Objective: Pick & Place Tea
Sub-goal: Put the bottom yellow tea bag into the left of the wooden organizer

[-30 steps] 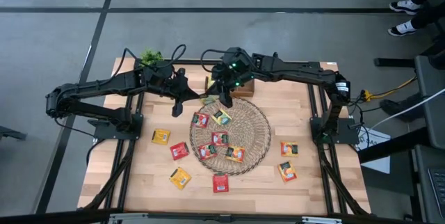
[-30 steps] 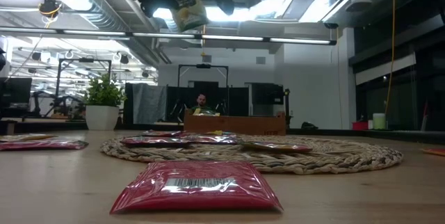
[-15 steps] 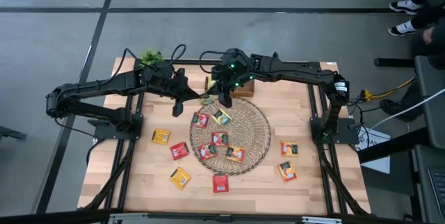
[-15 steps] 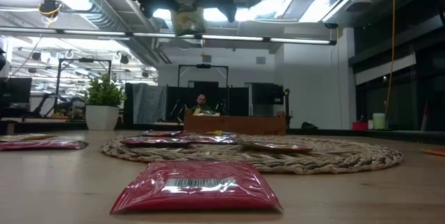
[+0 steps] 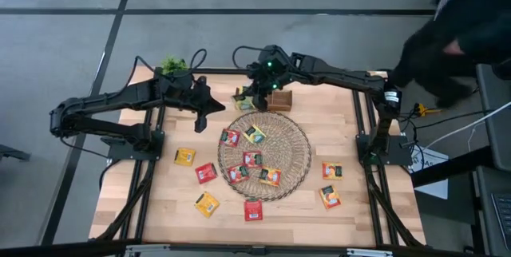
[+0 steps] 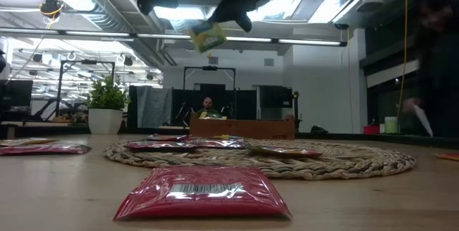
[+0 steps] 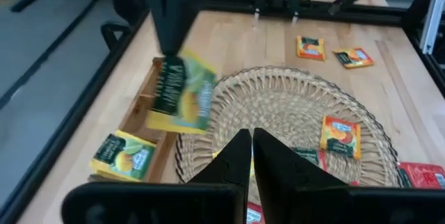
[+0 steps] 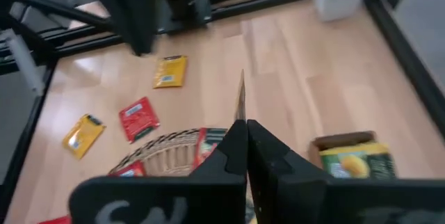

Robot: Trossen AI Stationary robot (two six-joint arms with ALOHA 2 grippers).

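A green-and-yellow tea sachet (image 5: 243,100) hangs in the air over the far rim of the round wicker mat (image 5: 297,155), with my right gripper (image 5: 256,99) shut on it. It also shows in the low view (image 6: 208,37) and in the left wrist view (image 7: 182,96). My left gripper (image 7: 252,147) is shut and holds nothing, a little to the left of the sachet (image 5: 214,108). Several red, yellow and orange sachets lie flat on the mat (image 5: 253,160) and on the table around it (image 5: 206,172). My right gripper pinches the sachet's top edge (image 7: 172,62) between its two fingers, which slant down from above. From its own wrist the sachet shows edge-on as a thin strip (image 8: 240,100). The sachet hangs below the fingers, tilted and clear of the mat and table.
A small wooden box (image 5: 279,100) with a green-and-yellow sachet (image 8: 356,160) in it stands at the mat's far edge. A potted plant (image 5: 173,66) sits at the far left corner. More sachets lie at the right (image 5: 331,170). A person (image 5: 459,25) is beyond the table's far right corner.
My right gripper has carried the green-and-yellow sachet from the mat's far-left rim toward the table's far edge and the wooden box, and the sachet has tipped to a slant. A person has come into view at the far right.
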